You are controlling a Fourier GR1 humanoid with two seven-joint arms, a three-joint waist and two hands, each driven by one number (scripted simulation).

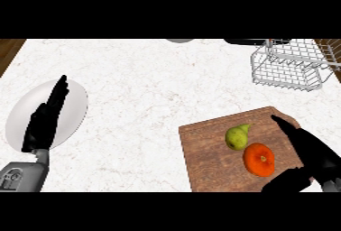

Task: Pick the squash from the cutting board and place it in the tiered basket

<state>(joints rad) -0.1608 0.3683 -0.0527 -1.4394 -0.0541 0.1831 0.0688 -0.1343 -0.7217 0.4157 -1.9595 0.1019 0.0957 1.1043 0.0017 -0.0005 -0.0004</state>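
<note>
View: head — from above the counter (146, 81), near side.
Facing: steeply down at its top.
Nearness: close — counter nearly fills the frame; tiered basket (290, 67) cropped at top right.

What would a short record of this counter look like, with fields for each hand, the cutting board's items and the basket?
left hand: open, fingers straight, over the white plate at the left
right hand: open, at the board's right edge, beside the orange round fruit
cutting board: lower right; holds the orange fruit and the green-yellow pear
pear: left of and above the orange fruit, not held
wire basket: upper right, apart from the board
</note>
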